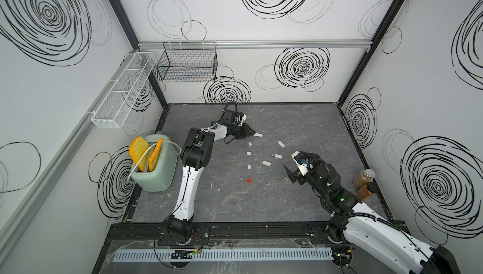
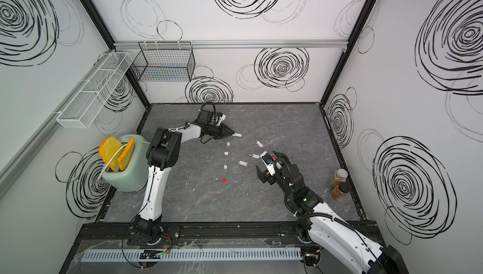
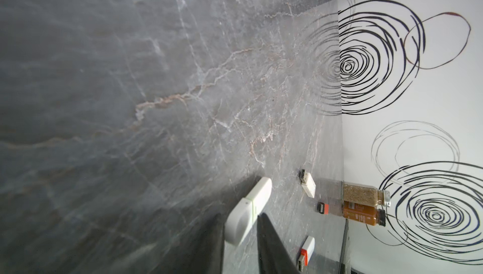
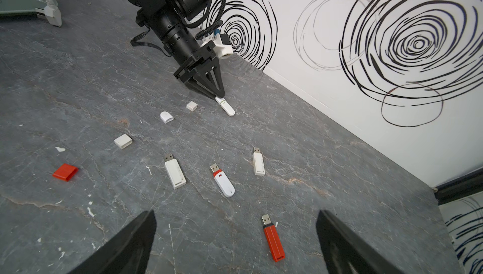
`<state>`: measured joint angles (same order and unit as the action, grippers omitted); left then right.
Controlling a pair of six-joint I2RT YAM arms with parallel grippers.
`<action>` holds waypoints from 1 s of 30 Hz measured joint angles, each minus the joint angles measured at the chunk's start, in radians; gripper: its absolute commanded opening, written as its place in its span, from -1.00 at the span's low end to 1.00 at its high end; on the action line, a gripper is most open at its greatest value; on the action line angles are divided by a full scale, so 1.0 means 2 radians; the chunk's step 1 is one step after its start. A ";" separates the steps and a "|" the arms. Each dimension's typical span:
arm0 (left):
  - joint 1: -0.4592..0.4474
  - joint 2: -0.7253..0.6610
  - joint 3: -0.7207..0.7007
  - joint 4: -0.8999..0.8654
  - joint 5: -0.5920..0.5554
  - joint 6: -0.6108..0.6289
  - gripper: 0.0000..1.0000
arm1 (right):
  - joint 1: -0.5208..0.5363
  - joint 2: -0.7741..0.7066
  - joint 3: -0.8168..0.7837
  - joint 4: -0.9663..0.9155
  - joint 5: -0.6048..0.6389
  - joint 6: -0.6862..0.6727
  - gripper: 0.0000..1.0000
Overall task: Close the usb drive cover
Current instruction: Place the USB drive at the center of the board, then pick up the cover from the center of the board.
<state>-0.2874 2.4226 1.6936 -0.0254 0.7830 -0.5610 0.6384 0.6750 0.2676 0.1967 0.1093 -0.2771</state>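
A white usb drive with its cover on lies on the grey table, also in both top views and the right wrist view. My left gripper straddles its rounded end, jaws slightly apart with thin gaps beside the drive. My right gripper hovers wide open and holds nothing, above an uncapped red drive. Other uncapped drives lie mid-table. Loose white caps and a red cap lie nearby.
A green toaster with bread stands at the table's left edge. Two spice jars stand at the right edge. Wire baskets hang on the walls above the back left corner.
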 measured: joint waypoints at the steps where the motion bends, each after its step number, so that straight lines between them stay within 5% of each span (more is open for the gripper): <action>1: 0.000 0.000 0.001 0.000 0.001 0.001 -0.28 | 0.000 0.000 0.000 0.000 0.000 0.000 0.98; 16: 0.011 -0.055 -0.038 -0.027 -0.064 0.041 0.45 | 0.000 -0.019 0.000 0.000 0.000 0.000 0.98; 30: 0.013 -0.228 -0.185 -0.042 -0.154 0.101 0.99 | 0.006 -0.040 0.000 -0.001 -0.001 0.001 0.98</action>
<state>-0.2607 1.9663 1.3239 -0.1085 0.4744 -0.3592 0.6510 0.5949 0.2676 0.1951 0.1081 -0.2760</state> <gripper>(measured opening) 0.976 0.989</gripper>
